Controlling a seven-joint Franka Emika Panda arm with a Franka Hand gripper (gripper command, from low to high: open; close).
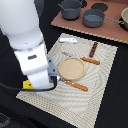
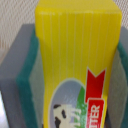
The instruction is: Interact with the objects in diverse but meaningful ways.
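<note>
Striped mat [image 1: 95, 95], yellow packet [image 2: 75, 55] between fingers [image 2: 27, 75]

The only lettering shows in the wrist view, on the yellow packet [image 2: 75, 55]: a red banner near its lower end carries white capitals of which "TTER" can be made out, the start of the word being cut off by the picture's edge. Beside the banner stands a small picture of a black-and-white cow. In the exterior view nothing can be read.
</note>
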